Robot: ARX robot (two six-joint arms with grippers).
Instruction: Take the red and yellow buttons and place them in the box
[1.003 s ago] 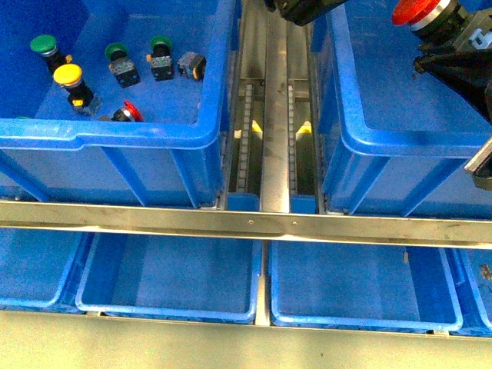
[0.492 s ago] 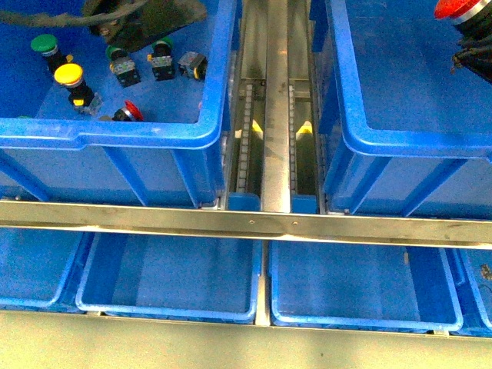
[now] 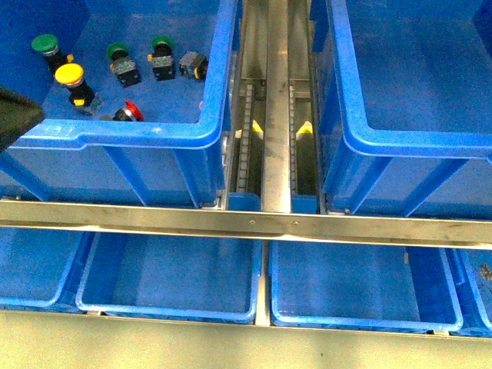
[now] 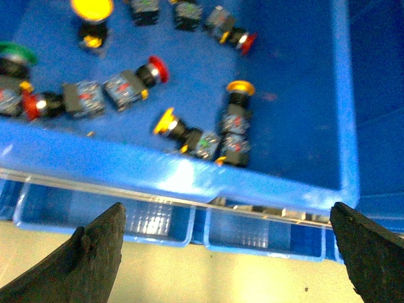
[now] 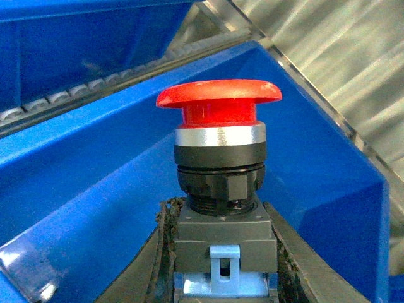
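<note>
1. Front view: bright, even overhead light. Blue is heavily saturated, the steel rail (image 3: pixel 154 215) shows a soft sheen, and a dark shape (image 3: pixel 15 115) at the left edge is blurred.
2. Left wrist view: soft throughout. White glare sits on the crate rim (image 4: pixel 183 180). The fingers (image 4: pixel 95 252) of the left gripper (image 4: pixel 225 209) are dark and unsharp in the lower corners.
3. Right wrist view: the red button (image 5: pixel 219 120) is sharp and evenly lit, and the backdrop is softer.

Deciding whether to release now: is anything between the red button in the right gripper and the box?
Nothing visible does. The right gripper holds the red button upright, with only the bare blue walls of the box behind it; in the front view its inside looks bare.
</note>
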